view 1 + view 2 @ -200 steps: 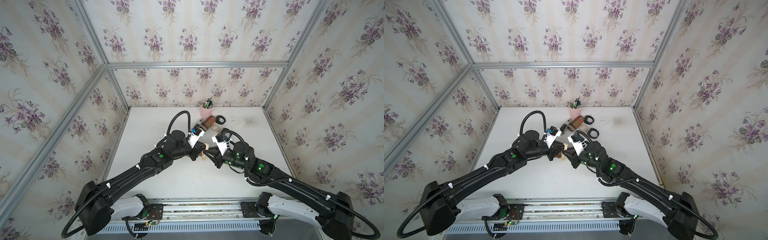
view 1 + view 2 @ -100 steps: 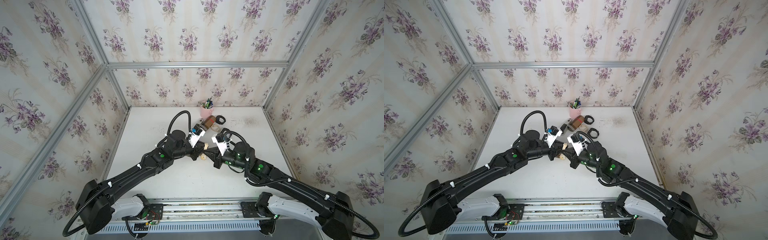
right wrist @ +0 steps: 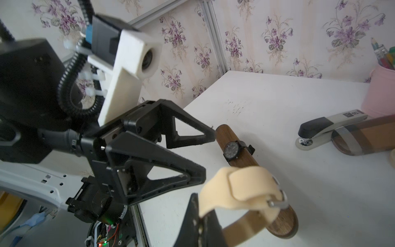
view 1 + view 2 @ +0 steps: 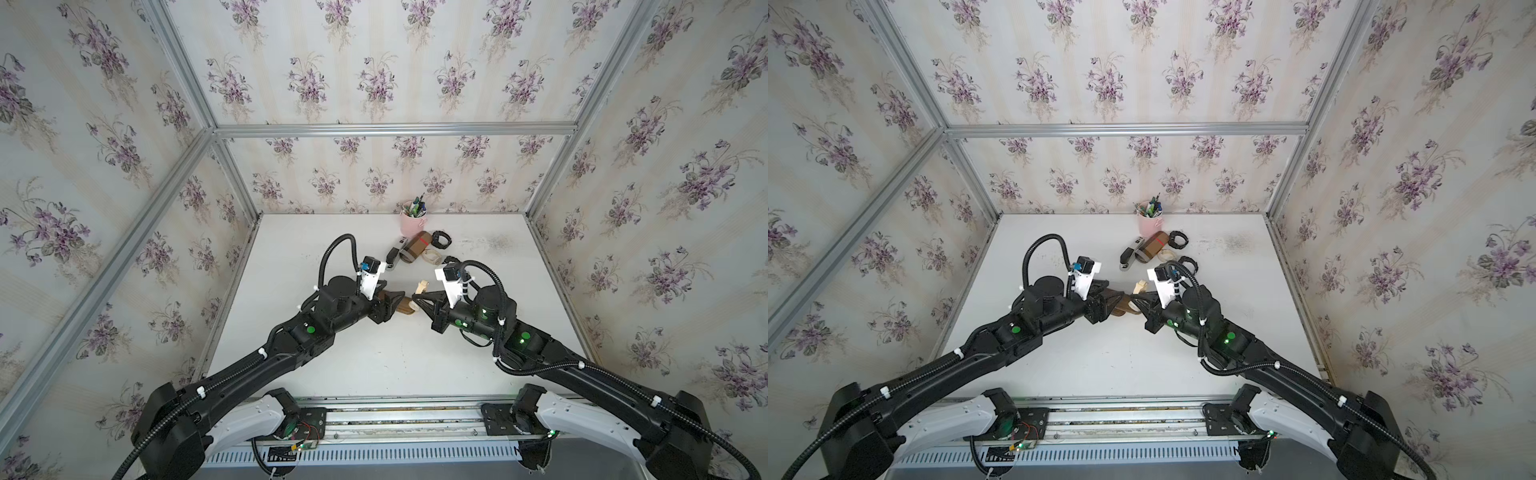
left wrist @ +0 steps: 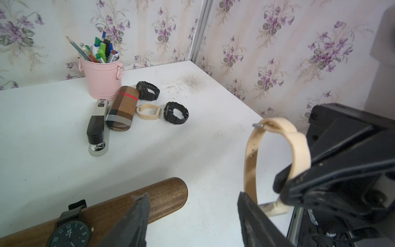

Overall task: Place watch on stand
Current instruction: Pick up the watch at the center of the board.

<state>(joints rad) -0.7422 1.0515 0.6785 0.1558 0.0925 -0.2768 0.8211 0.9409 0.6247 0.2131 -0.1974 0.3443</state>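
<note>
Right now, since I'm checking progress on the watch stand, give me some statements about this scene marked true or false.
1. The left end effector stands open and empty. True.
2. The right end effector is open. False: it is shut on the strap of the beige watch.
3. A black watch sits on the stand. True.
4. That beige watch is looped round the stand. False: it hangs off the bar's end, apart from it.
5. The pink cup lies on its side. False: it stands upright, holding pens.
</note>
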